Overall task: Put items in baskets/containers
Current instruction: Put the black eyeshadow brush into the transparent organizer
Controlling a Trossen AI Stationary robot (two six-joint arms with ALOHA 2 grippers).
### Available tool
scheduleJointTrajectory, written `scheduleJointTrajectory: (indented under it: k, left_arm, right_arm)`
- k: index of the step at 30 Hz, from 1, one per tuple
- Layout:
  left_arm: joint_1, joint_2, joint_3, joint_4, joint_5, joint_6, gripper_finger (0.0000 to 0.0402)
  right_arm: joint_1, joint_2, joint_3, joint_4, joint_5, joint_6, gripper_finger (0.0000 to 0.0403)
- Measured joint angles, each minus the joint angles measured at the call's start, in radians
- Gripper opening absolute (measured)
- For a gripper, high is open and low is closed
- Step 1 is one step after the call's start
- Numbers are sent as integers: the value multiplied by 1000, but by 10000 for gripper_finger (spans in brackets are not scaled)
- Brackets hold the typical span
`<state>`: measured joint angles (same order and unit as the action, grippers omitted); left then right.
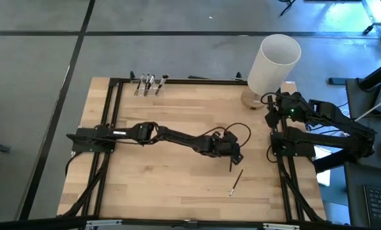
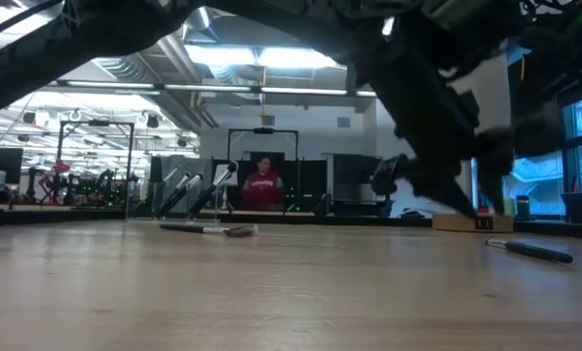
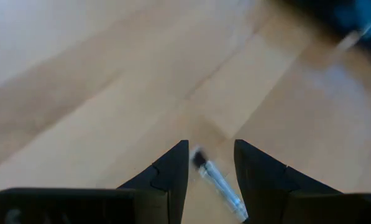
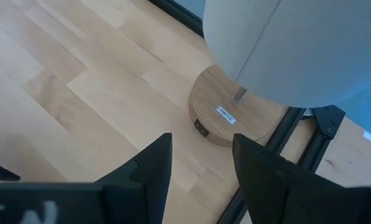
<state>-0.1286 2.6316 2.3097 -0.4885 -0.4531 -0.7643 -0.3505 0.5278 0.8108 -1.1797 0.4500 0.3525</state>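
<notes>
At the back edge of the wooden surface, left of centre, several makeup brushes stand in small clear containers. Toward the middle, the left end effector hovers with its fingers open. A loose brush lies just in front of it. At right, the right end effector hovers with fingers apart by the lamp's round wooden base, whose small label is unreadable.

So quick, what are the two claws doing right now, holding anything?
Left gripper: open, empty, above a brush lying on the table.
Right gripper: open, empty, parked by the lamp base.
</notes>
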Motion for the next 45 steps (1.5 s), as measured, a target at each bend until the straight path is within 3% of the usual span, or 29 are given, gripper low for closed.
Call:
scheduleJointTrajectory:
  k: [10,19,34,45]
  left_arm:
    - [-14,45,1,67,54,-11,123]
    - [-21,40,4,-34,47,20,123]
    - [-28,26,40,-200,63,321,123]
    - [-25,-52,46,-268,52,286,123]
  right_arm:
    - [0,0,0,-9,-15,10,168]
    - [0,0,0,-11,-16,10,168]
    - [0,0,0,-15,-17,10,168]
    - [0,0,0,-18,-17,14,168]
